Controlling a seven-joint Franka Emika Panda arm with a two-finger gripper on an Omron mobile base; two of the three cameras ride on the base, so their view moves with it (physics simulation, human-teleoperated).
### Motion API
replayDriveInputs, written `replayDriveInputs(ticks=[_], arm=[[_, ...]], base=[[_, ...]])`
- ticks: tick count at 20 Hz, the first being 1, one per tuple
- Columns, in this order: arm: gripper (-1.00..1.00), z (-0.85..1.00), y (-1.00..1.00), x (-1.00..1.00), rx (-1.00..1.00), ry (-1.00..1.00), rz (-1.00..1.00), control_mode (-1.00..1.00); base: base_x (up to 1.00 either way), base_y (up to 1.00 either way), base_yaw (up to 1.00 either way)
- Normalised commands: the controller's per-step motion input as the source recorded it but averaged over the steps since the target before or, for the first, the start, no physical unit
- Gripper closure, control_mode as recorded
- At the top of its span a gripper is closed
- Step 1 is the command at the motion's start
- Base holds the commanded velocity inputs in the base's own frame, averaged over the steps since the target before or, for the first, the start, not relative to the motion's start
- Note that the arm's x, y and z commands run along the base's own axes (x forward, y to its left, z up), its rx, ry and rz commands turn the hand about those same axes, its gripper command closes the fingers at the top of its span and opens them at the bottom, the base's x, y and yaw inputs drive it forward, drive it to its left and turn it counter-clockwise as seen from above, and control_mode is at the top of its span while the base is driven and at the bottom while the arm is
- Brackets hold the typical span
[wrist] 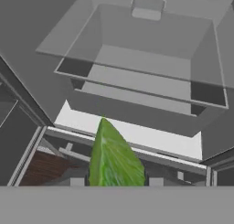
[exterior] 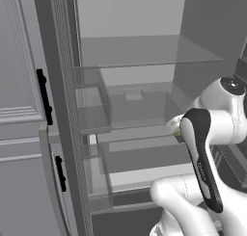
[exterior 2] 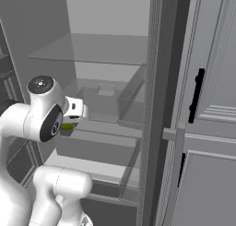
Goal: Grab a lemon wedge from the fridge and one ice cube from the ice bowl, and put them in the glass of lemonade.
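end effector (exterior 2: 69, 124): clenched on the lemon wedge
lemon wedge (wrist: 114, 159): between the fingertips, in front of the fridge (exterior: 140, 52) drawers, point toward them
fridge: open, clear drawer (wrist: 141, 72) beyond the wedge

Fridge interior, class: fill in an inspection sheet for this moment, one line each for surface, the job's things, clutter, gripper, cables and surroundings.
Surface: fridge stands open, glass shelves and a clear drawer inside, all bare.
Job's things: lemon wedge, yellow-green, sits between the gripper's tips, in front of the drawers; it also shows as a green speck at the hand in the right base view.
Clutter: nothing seen.
Gripper: gripper closed on the lemon wedge, inside the fridge opening.
Cables: nothing seen.
Surroundings: light grey panelled cabinets with black handles flank the fridge.
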Motion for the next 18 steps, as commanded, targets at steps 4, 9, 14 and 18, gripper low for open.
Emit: replayDriveInputs(ticks=[4, 9, 14, 18], arm=[[1.00, -0.25, 0.00, -0.50, 0.00, 0.02, 0.03, 1.00], [1.00, 0.00, 0.00, 0.00, 0.00, 0.00, 0.00, 1.00], [1.00, 0.00, 0.00, 0.00, 0.00, 0.00, 0.00, 1.00], [1.00, 0.00, 0.00, 0.00, 0.00, 0.00, 0.00, 1.00]], base=[[-0.50, 0.00, 0.00], [-1.00, 0.09, 0.07], [-0.91, 0.73, 0.34], [-0.37, 1.00, 0.46]])
